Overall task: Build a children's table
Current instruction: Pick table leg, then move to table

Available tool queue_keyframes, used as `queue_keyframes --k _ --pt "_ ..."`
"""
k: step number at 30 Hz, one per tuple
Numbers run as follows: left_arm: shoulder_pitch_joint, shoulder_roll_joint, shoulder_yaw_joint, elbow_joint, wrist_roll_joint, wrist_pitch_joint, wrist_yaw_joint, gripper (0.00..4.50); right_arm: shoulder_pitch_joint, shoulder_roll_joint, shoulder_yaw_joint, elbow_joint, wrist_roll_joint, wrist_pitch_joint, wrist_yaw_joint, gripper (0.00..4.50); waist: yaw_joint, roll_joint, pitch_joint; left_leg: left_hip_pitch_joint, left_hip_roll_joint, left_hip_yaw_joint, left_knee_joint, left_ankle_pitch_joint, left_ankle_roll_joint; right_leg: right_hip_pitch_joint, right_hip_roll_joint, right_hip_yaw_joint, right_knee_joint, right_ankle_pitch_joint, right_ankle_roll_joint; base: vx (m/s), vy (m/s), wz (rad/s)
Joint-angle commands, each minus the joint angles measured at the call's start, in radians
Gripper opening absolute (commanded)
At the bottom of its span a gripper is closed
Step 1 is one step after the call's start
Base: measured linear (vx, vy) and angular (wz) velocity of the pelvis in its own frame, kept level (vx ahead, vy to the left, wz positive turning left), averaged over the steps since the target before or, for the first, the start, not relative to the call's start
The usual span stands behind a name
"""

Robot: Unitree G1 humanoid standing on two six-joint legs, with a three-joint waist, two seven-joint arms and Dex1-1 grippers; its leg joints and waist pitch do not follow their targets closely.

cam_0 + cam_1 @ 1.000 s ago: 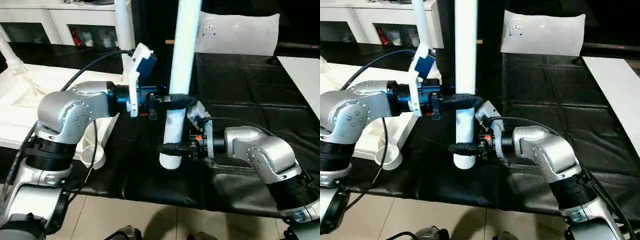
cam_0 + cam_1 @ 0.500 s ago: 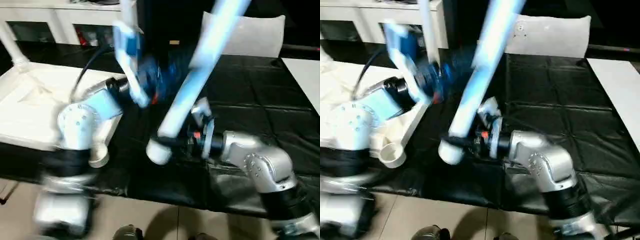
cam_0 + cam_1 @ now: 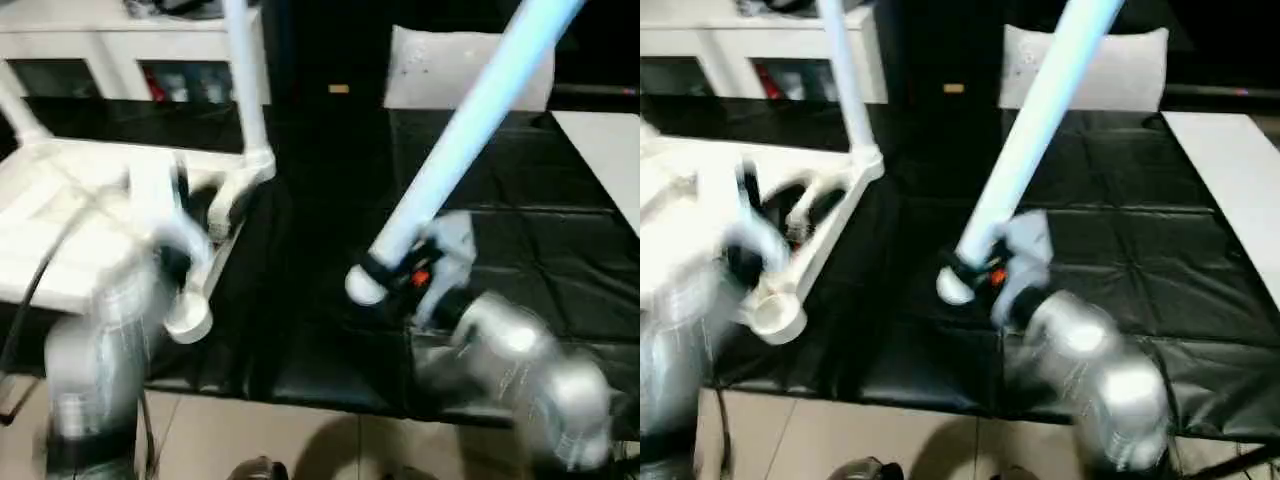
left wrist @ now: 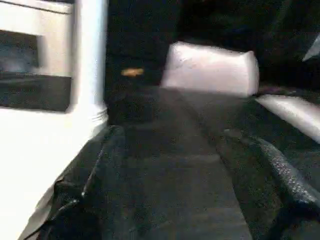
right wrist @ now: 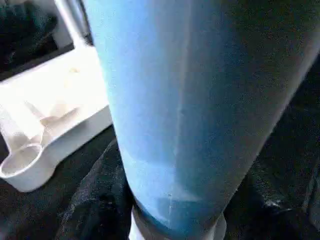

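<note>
Right wrist view puts the nearest thing first: the right gripper (image 3: 385,283) has its black fingers (image 5: 97,197) closed around the thick lower end of a white tapered leg (image 3: 455,150), which slants up and away from the robot over the black-covered desk (image 3: 1110,190). Its ribbed end points toward the tabletop but sits well apart from any socket.

On the other side, the left gripper (image 4: 190,190) holds nothing; its fingers (image 4: 280,170) stand wide apart over the black cover, beside the tabletop's edge.

Just beyond, the white tabletop (image 3: 60,210) lies upside down on the desk, ribs showing. The near round corner socket (image 3: 775,318) is empty and looks the likely target. Farther back, one leg (image 3: 845,80) stands upright in the far corner socket, and another leg (image 3: 15,110) rises at the picture's left edge.

So at least two legs seem fitted; the held one is not yet seated, and at least this socket remains to fill.

Farthest away stand a white cushion-like bag (image 3: 1110,65) and a white cabinet (image 3: 110,50).
</note>
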Motion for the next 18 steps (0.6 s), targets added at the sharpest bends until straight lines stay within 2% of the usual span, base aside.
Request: queue_keyframes --k 1,2,3,4,5,6,8,9,10,11,12,13,14,15,16,17,18 --pt "0.042 0.012 -0.026 -0.059 0.064 -0.043 0.022 3.41 0.012 0.026 -0.027 -0.035 -0.049 -0.045 -0.085 1.93 -0.005 -0.001 -0.059 0.022 0.051 -0.027 -0.087 -0.301 -0.054 0.025 -0.051 0.039 -0.091 -0.313 -0.088 0.0 0.0 0.0" --pt "0.062 -0.008 -0.021 -0.085 0.058 -0.028 0.029 3.41 0.025 0.057 -0.047 -0.036 -0.064 -0.078 -0.117 1.93 -0.007 -0.003 -0.052 0.023 0.048 -0.023 -0.088 -0.337 -0.057 0.018 -0.055 0.041 -0.097 -0.355 -0.089 0.0 0.0 0.0" --pt "0.074 -0.027 -0.02 -0.096 0.071 -0.031 0.039 3.41 0.031 0.068 -0.06 -0.031 -0.08 -0.1 -0.136 1.93 -0.005 -0.003 -0.054 0.024 0.046 -0.021 -0.085 -0.349 -0.047 0.019 -0.064 0.045 -0.1 -0.381 -0.093 0.0 0.0 0.0" --pt "0.085 -0.049 -0.016 -0.106 0.085 -0.031 0.053 3.41 0.035 0.076 -0.071 -0.027 -0.097 -0.12 -0.153 1.93 -0.006 -0.007 -0.054 0.067 0.041 0.016 -0.042 -0.371 -0.084 -0.023 -0.046 0.087 -0.132 -0.478 -0.053 0.0 0.0 0.0" --pt "0.085 -0.049 -0.016 -0.106 0.085 -0.031 0.053 3.41 0.035 0.076 -0.071 -0.027 -0.097 -0.12 -0.153 1.93 0.008 -0.018 -0.052 0.048 0.034 0.02 -0.041 -0.341 -0.063 -0.005 -0.055 0.117 -0.133 -0.531 -0.024 0.002 0.047 -0.29" --pt "0.099 -0.055 -0.028 -0.103 0.109 -0.039 0.06 3.41 0.04 0.072 -0.074 -0.014 -0.105 -0.125 -0.156 1.93 0.017 -0.025 -0.055 0.033 0.029 0.02 -0.026 -0.302 -0.016 0.004 -0.068 0.156 -0.135 -0.544 0.002 0.0 0.042 -0.3" --pt "0.129 -0.043 -0.071 -0.089 0.133 -0.073 0.073 3.41 0.044 0.072 -0.084 0.009 -0.084 -0.109 -0.161 1.93 0.028 -0.031 -0.055 0.021 0.021 0.01 0.008 -0.279 0.037 0.013 -0.103 0.207 -0.155 -0.597 0.022 0.015 0.065 -0.24" --pt "0.129 -0.044 -0.071 -0.089 0.133 -0.073 0.075 3.41 0.044 0.073 -0.084 0.009 -0.082 -0.108 -0.162 1.93 0.033 -0.031 -0.047 -0.005 0.021 -0.026 0.034 -0.234 0.08 0.036 -0.147 0.249 -0.169 -0.677 0.02 -0.007 0.135 -0.41" --pt "0.138 -0.045 -0.077 -0.086 0.136 -0.077 0.091 3.41 0.044 0.075 -0.08 0.009 -0.076 -0.098 -0.167 1.93 0.028 -0.023 -0.044 -0.019 0.023 -0.055 0.026 -0.205 0.098 0.033 -0.137 0.243 -0.165 -0.706 -0.004 -0.002 0.19 -0.47" --pt "0.14 -0.044 -0.08 -0.085 0.143 -0.08 0.096 3.41 0.043 0.071 -0.074 0.009 -0.08 -0.099 -0.166 1.93 0.01 -0.011 -0.041 0.013 0.022 -0.047 -0.009 -0.255 0.099 -0.003 -0.073 0.211 -0.156 -0.672 -0.018 -0.002 0.19 -0.47" --pt "0.141 -0.043 -0.084 -0.085 0.148 -0.079 0.098 3.41 0.043 0.066 -0.068 0.006 -0.081 -0.093 -0.161 1.93 0.006 -0.014 -0.048 0.0 0.011 -0.053 -0.046 -0.253 0.157 0.008 -0.054 0.156 -0.124 -0.566 -0.035 -0.008 0.211 -0.29" --pt "0.143 -0.05 -0.083 -0.088 0.155 -0.077 0.102 3.41 0.045 0.065 -0.061 0.003 -0.086 -0.092 -0.155 1.93 -0.031 0.018 -0.058 0.059 0.004 -0.045 -0.075 -0.235 0.251 -0.041 0.016 0.084 -0.081 -0.389 -0.045 -0.036 0.217 -0.03" --pt "0.144 -0.06 -0.081 -0.09 0.159 -0.075 0.105 3.41 0.047 0.064 -0.057 0.001 -0.091 -0.089 -0.151 1.93 -0.063 0.037 -0.059 0.065 0.013 -0.049 -0.11 -0.169 0.333 -0.049 0.061 0.002 0.023 -0.248 -0.043 -0.036 0.217 -0.03" --pt "0.146 -0.07 -0.085 -0.096 0.174 -0.072 0.103 3.41 0.055 0.062 -0.048 -0.003 -0.096 -0.085 -0.144 1.93 -0.063 0.042 -0.054 0.057 0.026 -0.043 -0.126 -0.145 0.351 -0.05 0.059 -0.028 0.077 -0.2 -0.032 -0.049 0.216 0.14" --pt "0.148 -0.069 -0.091 -0.101 0.186 -0.072 0.102 3.41 0.059 0.059 -0.043 -0.006 -0.097 -0.082 -0.141 1.93 -0.067 0.033 -0.04 0.046 0.058 -0.049 -0.138 -0.118 0.385 -0.039 0.029 -0.053 0.11 -0.155 -0.012 -0.053 0.178 0.1" --pt "0.15 -0.071 -0.092 -0.101 0.187 -0.074 0.101 3.41 0.062 0.063 -0.041 -0.004 -0.091 -0.081 -0.139 1.93 -0.064 0.024 -0.035 0.047 0.065 -0.048 -0.135 -0.139 0.379 -0.037 0.014 -0.058 0.111 -0.143 -0.008 -0.053 0.178 0.1" --pt "0.152 -0.071 -0.09 -0.095 0.187 -0.081 0.105 3.41 0.066 0.069 -0.039 0.002 -0.09 -0.084 -0.142 1.93 -0.061 0.006 -0.041 0.066 0.057 -0.048 -0.136 -0.223 0.317 -0.023 -0.021 -0.043 0.073 -0.133 -0.002 -0.071 0.13 -0.08"
